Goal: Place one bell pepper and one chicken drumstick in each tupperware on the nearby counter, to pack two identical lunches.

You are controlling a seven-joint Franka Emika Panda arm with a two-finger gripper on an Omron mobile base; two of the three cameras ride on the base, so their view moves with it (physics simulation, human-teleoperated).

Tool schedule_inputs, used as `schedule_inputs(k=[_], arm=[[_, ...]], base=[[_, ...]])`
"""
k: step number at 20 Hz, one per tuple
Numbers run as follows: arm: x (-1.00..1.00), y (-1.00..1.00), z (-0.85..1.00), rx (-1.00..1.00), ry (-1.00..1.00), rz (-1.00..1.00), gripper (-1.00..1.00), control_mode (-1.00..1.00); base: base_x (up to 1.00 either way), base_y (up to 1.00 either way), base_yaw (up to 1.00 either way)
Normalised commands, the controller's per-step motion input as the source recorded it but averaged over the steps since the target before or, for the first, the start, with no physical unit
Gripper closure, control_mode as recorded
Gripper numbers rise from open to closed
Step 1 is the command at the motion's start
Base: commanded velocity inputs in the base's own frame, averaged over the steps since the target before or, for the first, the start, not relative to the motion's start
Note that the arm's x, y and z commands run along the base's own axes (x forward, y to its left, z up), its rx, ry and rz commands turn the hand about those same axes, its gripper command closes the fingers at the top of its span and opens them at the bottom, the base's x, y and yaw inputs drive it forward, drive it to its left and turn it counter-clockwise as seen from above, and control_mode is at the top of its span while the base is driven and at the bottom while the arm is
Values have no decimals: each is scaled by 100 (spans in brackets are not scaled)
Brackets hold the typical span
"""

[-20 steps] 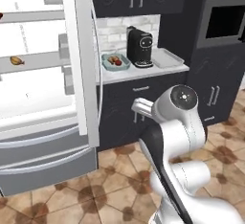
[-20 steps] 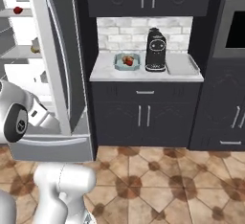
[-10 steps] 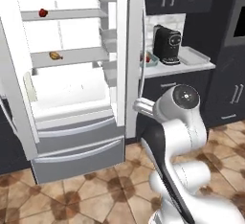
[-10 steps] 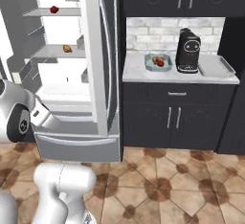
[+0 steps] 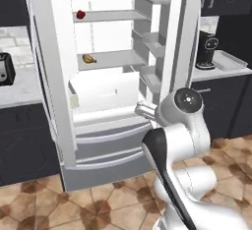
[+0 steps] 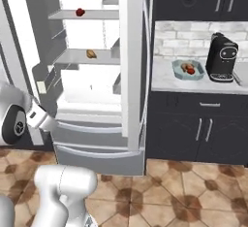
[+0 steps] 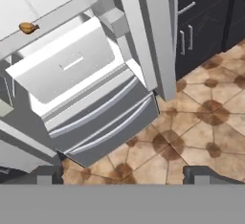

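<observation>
Chicken drumstick (image 7: 28,27) on fridge shelf (image 7: 52,19) — well apart from pincer (image 7: 124,175), wide open, empty.

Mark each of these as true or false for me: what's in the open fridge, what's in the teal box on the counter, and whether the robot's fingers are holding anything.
1. A red pepper lies on the fridge's upper shelf. True.
2. A drumstick lies on the shelf below the pepper. True.
3. The teal box on the counter is empty. False: it already holds some food, including something red.
4. The coffee machine stands inside the fridge. False: it stands on the counter beside the teal box.
5. The fingers grip a drumstick. False: they stand wide apart with nothing between them.
</observation>
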Motion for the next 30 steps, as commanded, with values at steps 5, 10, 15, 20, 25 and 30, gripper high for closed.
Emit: schedule_inputs(k=[5,10,15,20,25,30], arm=[[0,0,0,0,0,0,-100,100],[0,0,0,0,0,0,-100,100],[0,0,0,0,0,0,-100,100],[0,0,0,0,0,0,-100,100],[0,0,0,0,0,0,-100,100],[54,12,29,-2,1,39,-100,-100]], base=[[100,-8,0],[100,12,0],[100,10,0],[100,67,0],[66,55,-1],[0,0,0]])
